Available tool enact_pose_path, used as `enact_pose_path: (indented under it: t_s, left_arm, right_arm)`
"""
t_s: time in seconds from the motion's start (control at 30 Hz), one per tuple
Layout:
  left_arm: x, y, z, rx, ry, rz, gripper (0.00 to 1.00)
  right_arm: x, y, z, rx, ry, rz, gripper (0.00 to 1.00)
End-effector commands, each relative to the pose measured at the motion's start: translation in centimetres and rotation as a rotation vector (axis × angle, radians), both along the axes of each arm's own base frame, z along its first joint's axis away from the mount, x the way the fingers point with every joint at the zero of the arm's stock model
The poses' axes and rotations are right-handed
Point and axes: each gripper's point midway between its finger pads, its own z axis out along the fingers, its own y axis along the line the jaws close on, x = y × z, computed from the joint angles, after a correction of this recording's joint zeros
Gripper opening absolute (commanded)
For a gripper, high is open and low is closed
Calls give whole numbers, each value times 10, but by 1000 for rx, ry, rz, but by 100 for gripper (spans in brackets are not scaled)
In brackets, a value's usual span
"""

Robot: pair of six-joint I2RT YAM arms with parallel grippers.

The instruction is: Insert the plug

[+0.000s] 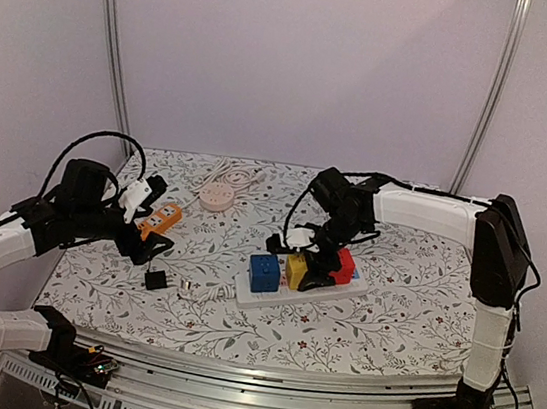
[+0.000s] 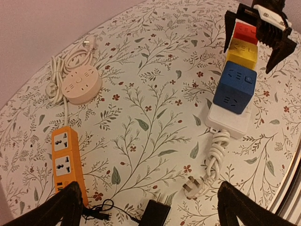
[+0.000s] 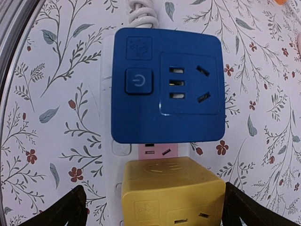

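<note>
A black adapter plug with two prongs lies flat on the floral table. In the left wrist view it is at the bottom, between my left gripper's fingers, and it also shows in the top view. My left gripper is open and empty above it, beside an orange power strip. My right gripper is open and straddles a yellow cube socket on a white power strip. A blue cube socket sits next to the yellow one, and a red cube lies beyond.
The white strip's coiled cord ends in a white three-pin plug near the black adapter. A round pink socket hub with a white cord lies at the back left. A free pink socket shows between the blue and yellow cubes.
</note>
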Motion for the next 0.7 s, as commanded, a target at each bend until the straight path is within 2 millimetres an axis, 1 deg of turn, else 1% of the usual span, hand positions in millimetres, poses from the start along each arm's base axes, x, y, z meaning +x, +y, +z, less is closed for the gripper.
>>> enact_pose_path:
  t_s: [0.0,0.03,0.13,0.2,0.3,0.4,0.43,0.5,0.53,0.67]
  left_arm:
    - [-1,2,-3,-23,14,9,100]
    - [-1,2,-2,-22,14,10,100]
    - [0,3,-1,-18,8,12,99]
    - [0,4,-1,-18,5,13,99]
    - [1,3,-2,-19,3,10,100]
    - [2,3,-1,-17,-5,10,99]
    - [2,3,0,-16,-10,10,99]
    - [3,4,0,-12,-12,11,99]
    - [3,4,0,-12,-14,10,99]
    - [4,3,1,-11,-22,9,100]
  right_arm:
    - [16,0,-13,-48,-27,-8,96]
    - [19,0,-17,-60,-27,-19,94]
    - [22,0,-21,-71,-31,-31,87]
    - [23,0,-19,-66,-40,-30,78]
    - [26,-1,-18,-61,-69,-37,61]
    - [32,-7,-16,-66,-110,-71,52]
    - [34,-11,-15,-66,-114,-96,48]
    - [41,-22,-17,-74,-116,-152,45]
    - [48,-29,-17,-82,-127,-190,44]
    - [64,-66,-32,-170,-158,-336,42]
